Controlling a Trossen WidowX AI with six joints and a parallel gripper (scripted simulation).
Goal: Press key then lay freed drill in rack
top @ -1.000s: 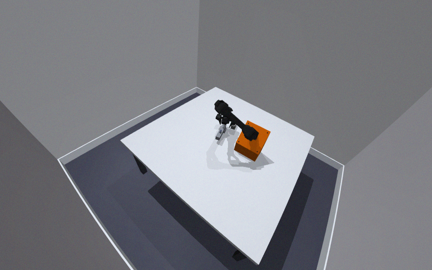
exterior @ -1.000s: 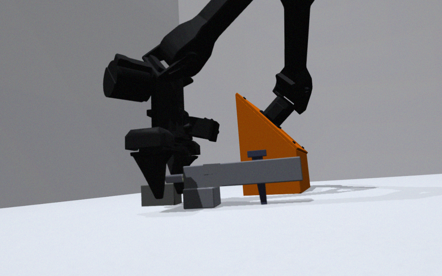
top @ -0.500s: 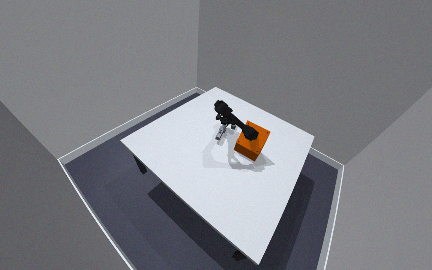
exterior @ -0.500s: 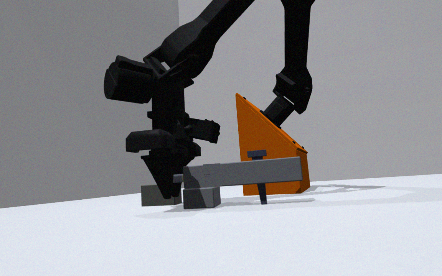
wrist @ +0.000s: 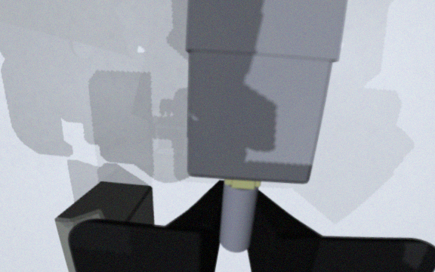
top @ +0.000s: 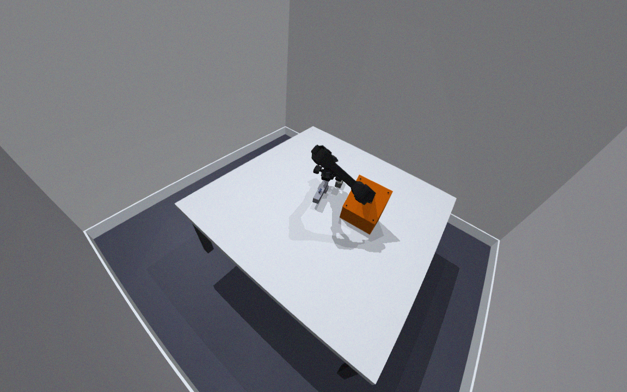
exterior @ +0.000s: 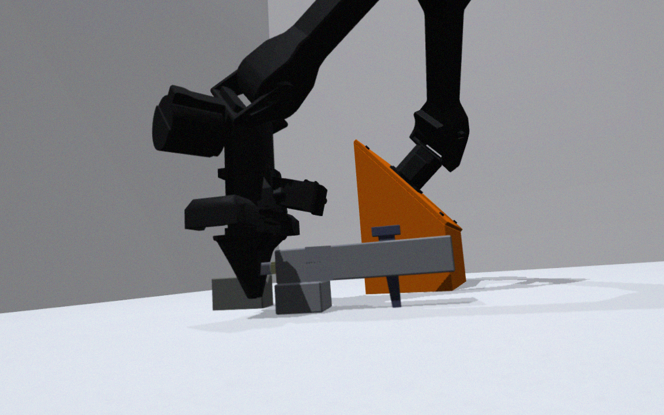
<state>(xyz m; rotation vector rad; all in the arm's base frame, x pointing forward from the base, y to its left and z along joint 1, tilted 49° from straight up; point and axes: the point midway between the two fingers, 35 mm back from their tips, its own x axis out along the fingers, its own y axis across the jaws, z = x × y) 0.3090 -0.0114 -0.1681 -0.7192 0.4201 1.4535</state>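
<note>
A long grey housing (exterior: 376, 259) (wrist: 285, 113) (top: 318, 196) lies level above the white table (exterior: 427, 355). The drill (wrist: 237, 219), a pale grey rod with a yellow ring, sticks out of the housing's left end; in the exterior view only a short stub (exterior: 267, 268) shows. My gripper (wrist: 232, 188) (exterior: 249, 281) (top: 324, 184) points straight down and is shut on that rod, just outside the housing. The dark blue T-shaped key (exterior: 385, 231) goes through the housing near its right part. Its head sits just above the top face and its stem reaches to the table.
A low grey block (exterior: 301, 298) stands under the housing's left end. Another dark grey block (exterior: 226, 295) (wrist: 104, 202) stands beside my fingers. The orange wedge (exterior: 391, 206) (top: 372, 214) carrying the arm's base stands behind the housing.
</note>
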